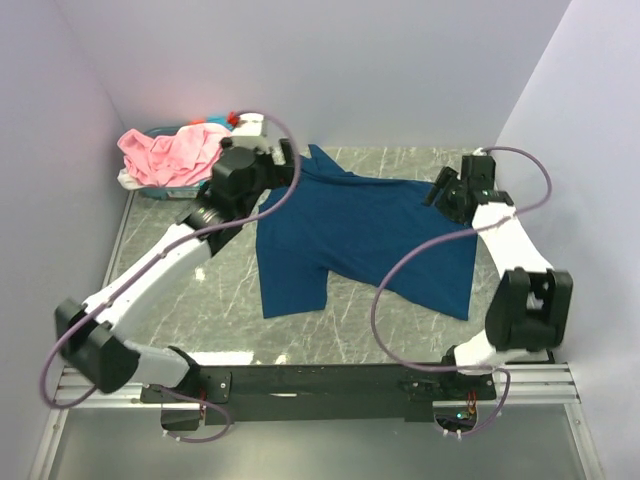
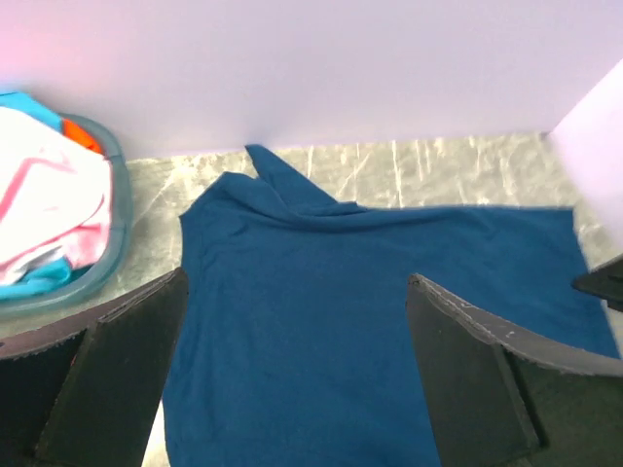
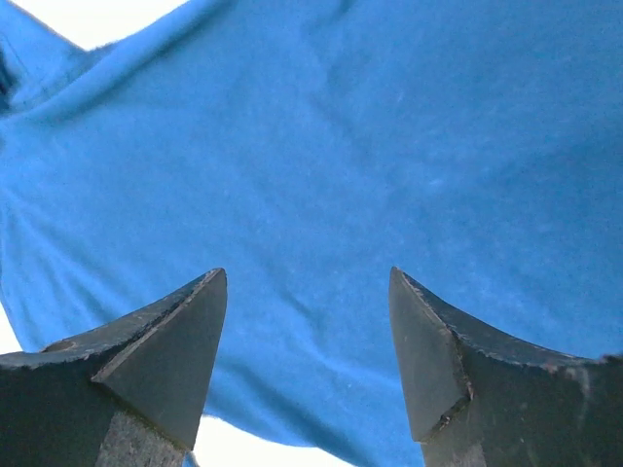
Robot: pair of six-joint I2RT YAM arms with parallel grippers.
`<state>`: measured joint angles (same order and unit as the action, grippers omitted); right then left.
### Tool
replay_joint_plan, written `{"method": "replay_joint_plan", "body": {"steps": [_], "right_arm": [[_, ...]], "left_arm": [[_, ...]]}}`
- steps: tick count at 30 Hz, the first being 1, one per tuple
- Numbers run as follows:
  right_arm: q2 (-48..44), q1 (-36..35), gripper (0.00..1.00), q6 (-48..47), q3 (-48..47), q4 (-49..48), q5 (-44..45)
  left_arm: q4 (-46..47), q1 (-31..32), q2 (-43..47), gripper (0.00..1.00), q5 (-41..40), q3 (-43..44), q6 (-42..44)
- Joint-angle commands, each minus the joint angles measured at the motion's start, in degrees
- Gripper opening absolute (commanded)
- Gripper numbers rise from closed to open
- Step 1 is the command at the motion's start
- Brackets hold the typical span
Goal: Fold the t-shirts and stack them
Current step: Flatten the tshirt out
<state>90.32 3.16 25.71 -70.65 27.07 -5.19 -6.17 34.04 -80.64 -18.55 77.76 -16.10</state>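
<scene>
Starting from the near edge, the table (image 1: 230, 300) is bare stone in front of the arm bases, and just beyond that the dark blue shirt (image 1: 350, 240) lies spread mostly flat across the middle, one flap reaching toward the near left and another down the right side. Over its right far edge sits the right gripper (image 1: 440, 192); its own camera shows the right gripper (image 3: 307, 277) with jaws apart, blue cloth filling the gap behind them and nothing pinched. Across at the shirt's far left, the left gripper (image 1: 285, 165) hangs above the cloth, and seen from its wrist the left gripper (image 2: 297, 282) is spread wide and empty, looking down on a rumpled peak of cloth that points to the back wall. Farther left, in the corner, the basket (image 2: 117, 224) holds the pink shirt (image 1: 165, 150) and other pale ones, not yet folded. The likely trouble is an uneven grab: if one side closes on a thin edge, or on a single layer, it may slip out as the arms lift, and the fold would come out skewed. That rumpled far peak could get trapped inside the fold. The left arm also works close beside the basket, so a wide swing might knock it or snag the pink cloth.
</scene>
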Motion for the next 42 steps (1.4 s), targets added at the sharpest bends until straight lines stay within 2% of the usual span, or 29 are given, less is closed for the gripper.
{"method": "replay_joint_plan", "body": {"steps": [1,2,5,9,15,20,22,27,30,38,42], "right_arm": [[-6.28,0.01,0.73,1.7,5.5,-6.94,6.93],[-7.34,-0.26,0.74,1.97,6.48,-6.94,8.95],[-11.39,-0.52,0.73,2.76,10.44,-7.12,12.12],[-16.05,-0.52,0.74,3.9,15.18,-7.56,14.07],[-18.96,-0.61,0.74,4.52,17.48,-7.21,13.54],[-19.22,-0.52,0.74,5.57,19.15,-7.12,13.1],[-19.13,-0.52,0.74,6.1,20.11,-7.47,12.4],[-19.75,-0.52,0.73,6.72,22.22,-7.91,11.96],[-20.45,-0.52,0.74,6.63,23.27,-8.0,12.05],[-20.89,-0.52,0.73,7.95,26.27,-9.4,10.99],[-20.8,-0.52,0.73,7.95,26.18,-9.4,10.9]], "left_arm": [[7.06,-1.26,4.08,1.0,-6.05,-6.55,-3.92],[7.23,-1.26,4.52,0.99,-7.19,-9.0,-9.77],[6.35,-1.52,5.49,0.99,-8.0,-11.39,-15.61],[-2.51,-1.52,6.81,0.99,-5.63,-14.9,-18.35],[-11.82,-1.35,14.1,0.95,-5.27,-27.74,-23.7],[-24.99,-1.0,14.55,0.89,-4.31,-29.07,-29.95],[-27.3,-0.3,12.89,0.87,-3.08,-29.06,-32.14],[-29.59,4.35,9.89,0.79,2.72,-31.87,-35.22],[-29.34,6.38,11.72,0.77,5.08,-35.03,-38.39],[-27.58,8.93,15.86,0.6,10.11,-42.24,-42.52],[-25.56,8.85,16.13,0.58,10.72,-43.13,-41.3]]}}
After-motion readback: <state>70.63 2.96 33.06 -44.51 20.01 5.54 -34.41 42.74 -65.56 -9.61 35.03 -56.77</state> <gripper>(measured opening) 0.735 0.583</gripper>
